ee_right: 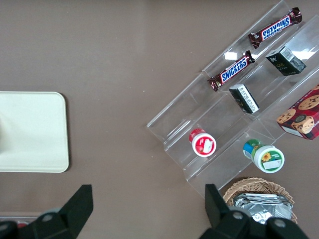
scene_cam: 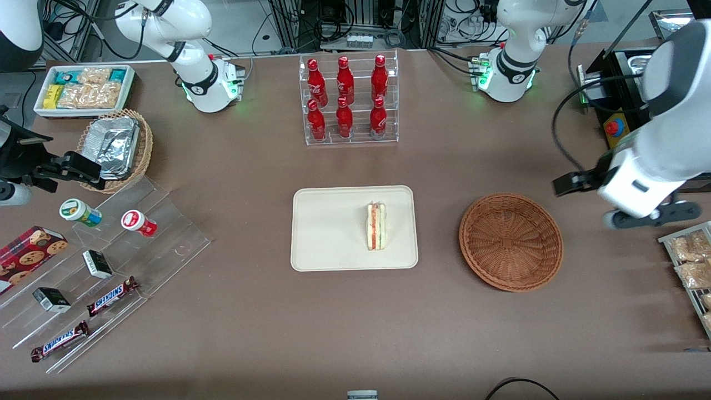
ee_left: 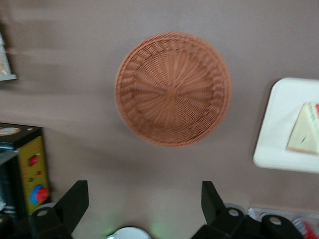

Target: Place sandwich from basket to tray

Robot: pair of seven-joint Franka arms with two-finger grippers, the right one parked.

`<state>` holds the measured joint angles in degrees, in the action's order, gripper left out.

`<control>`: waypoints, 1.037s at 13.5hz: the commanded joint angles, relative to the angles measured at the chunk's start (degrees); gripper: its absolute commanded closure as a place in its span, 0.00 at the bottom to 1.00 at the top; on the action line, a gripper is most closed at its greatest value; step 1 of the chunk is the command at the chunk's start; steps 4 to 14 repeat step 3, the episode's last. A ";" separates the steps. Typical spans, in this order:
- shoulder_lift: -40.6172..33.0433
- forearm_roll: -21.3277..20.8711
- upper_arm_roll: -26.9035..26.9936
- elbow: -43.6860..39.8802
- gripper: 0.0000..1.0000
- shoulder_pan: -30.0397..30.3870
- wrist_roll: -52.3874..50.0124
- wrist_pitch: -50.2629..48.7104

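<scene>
Front view shows the sandwich already lying on the tray, in the half of the tray nearer the basket, with its cut edge facing up. It rests wholly inside the rim and touches nothing else. The basket holds nothing, which the left wrist view confirms.

By my reading the placing is done and the step in hand is the retreat. To do it well, the gripper should stay high and move off toward the working arm's end of the table, so it passes clear of the basket rim and does not sweep over the tray. Nothing needs regripping; the wedge sits flat and looks stable.

The sandwich is a small triangular wedge of pale white bread. Along the cut edge run 2 filling layers, 1 red and 1 green, between the bread slices. In the left wrist view it shows as a cream triangle with a thin coloured stripe at its edge.

The gripper hangs above bare table, well apart from the basket and the tray, toward the working arm's end. Its jaws stand wide apart and grip nothing; both black fingers show with only table between them.
</scene>
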<state>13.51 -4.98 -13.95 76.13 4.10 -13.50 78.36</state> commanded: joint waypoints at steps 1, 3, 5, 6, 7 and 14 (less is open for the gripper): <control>-2.96 0.76 6.63 1.65 0.00 -4.35 7.41 -2.50; -3.92 1.63 12.08 2.26 0.00 -8.48 10.15 -3.73; -3.92 1.63 12.08 2.26 0.00 -8.48 10.15 -3.73; -3.92 1.63 12.08 2.26 0.00 -8.48 10.15 -3.73; -3.92 1.63 12.08 2.26 0.00 -8.48 10.15 -3.73; -3.92 1.63 12.08 2.26 0.00 -8.48 10.15 -3.73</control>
